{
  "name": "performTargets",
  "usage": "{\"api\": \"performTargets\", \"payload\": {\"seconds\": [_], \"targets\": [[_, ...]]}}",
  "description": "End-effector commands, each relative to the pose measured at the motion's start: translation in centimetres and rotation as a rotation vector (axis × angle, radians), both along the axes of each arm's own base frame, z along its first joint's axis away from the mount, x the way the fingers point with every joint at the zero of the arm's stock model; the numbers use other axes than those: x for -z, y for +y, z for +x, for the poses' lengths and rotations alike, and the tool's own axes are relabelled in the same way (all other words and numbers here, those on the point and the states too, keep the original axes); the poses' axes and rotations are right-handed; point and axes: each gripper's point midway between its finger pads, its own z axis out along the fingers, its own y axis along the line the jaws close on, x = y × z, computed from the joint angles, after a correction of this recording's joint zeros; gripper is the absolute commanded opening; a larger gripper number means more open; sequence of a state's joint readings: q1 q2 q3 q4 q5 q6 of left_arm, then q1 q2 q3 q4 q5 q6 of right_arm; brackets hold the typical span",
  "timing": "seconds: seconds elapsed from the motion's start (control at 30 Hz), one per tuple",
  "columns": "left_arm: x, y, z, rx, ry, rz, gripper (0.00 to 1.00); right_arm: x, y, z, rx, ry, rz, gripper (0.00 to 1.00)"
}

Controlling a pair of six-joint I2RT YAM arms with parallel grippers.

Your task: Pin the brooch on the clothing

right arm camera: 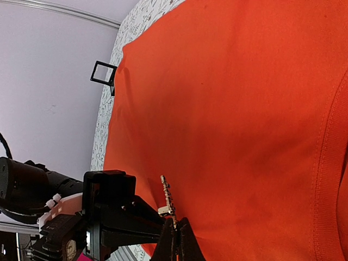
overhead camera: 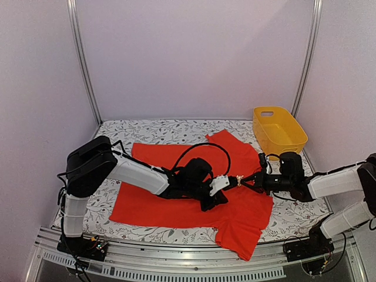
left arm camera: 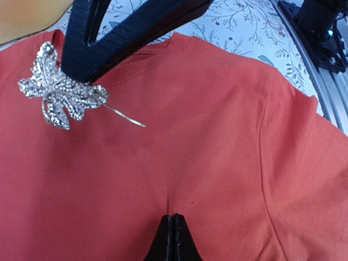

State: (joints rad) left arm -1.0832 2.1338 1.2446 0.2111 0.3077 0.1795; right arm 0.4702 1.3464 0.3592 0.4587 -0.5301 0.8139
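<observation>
The clothing, a red-orange T-shirt (overhead camera: 176, 176), lies flat on the table and fills both wrist views (left arm camera: 217, 152) (right arm camera: 244, 109). My right gripper (overhead camera: 242, 181) is shut on the brooch (overhead camera: 239, 181), a small glittery silver leaf. It holds the brooch just above the shirt's chest, edge-on in the right wrist view (right arm camera: 167, 197). In the left wrist view the brooch (left arm camera: 58, 93) has its thin pin swung open toward the right. My left gripper (left arm camera: 173, 220) is shut on a small fold of the shirt, close beside the brooch (overhead camera: 228, 184).
A yellow plastic basket (overhead camera: 276, 108) stands at the back right corner. A small black square frame (right arm camera: 103, 72) sits off the shirt's far edge. The table's metal rail (left arm camera: 326, 81) runs along the near edge.
</observation>
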Motion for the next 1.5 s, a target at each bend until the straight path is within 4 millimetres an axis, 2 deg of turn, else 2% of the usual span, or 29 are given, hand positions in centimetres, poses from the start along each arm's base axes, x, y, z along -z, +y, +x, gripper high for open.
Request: {"api": "performTargets", "payload": {"seconds": [0.0, 0.13, 0.27, 0.5, 0.83, 1.13, 1.47], "targets": [[-1.7, -0.4, 0.2, 0.020, -0.019, -0.025, 0.00, 0.1, 0.6, 0.0, -0.023, 0.005, 0.045, 0.00], [-2.0, -0.7, -0.2, 0.053, -0.028, -0.062, 0.00, 0.9, 1.1, 0.2, -0.040, 0.026, 0.059, 0.00], [-1.9, -0.9, 0.2, 0.040, -0.034, -0.065, 0.00, 1.4, 1.9, 0.2, -0.083, 0.058, 0.066, 0.00], [-2.0, -1.1, -0.1, 0.068, -0.045, -0.073, 0.00, 2.2, 1.9, -0.7, -0.100, 0.102, 0.061, 0.00], [-2.1, -1.1, 0.3, 0.072, -0.039, -0.075, 0.00, 2.3, 2.9, -0.7, -0.130, 0.116, 0.069, 0.00], [-1.9, -0.9, 0.4, 0.061, -0.047, -0.065, 0.00, 2.9, 3.4, -1.6, -0.154, 0.142, 0.066, 0.00], [-2.0, -0.9, 0.6, 0.057, -0.051, -0.072, 0.00, 3.4, 3.4, -2.3, -0.163, 0.164, 0.063, 0.00]]}}
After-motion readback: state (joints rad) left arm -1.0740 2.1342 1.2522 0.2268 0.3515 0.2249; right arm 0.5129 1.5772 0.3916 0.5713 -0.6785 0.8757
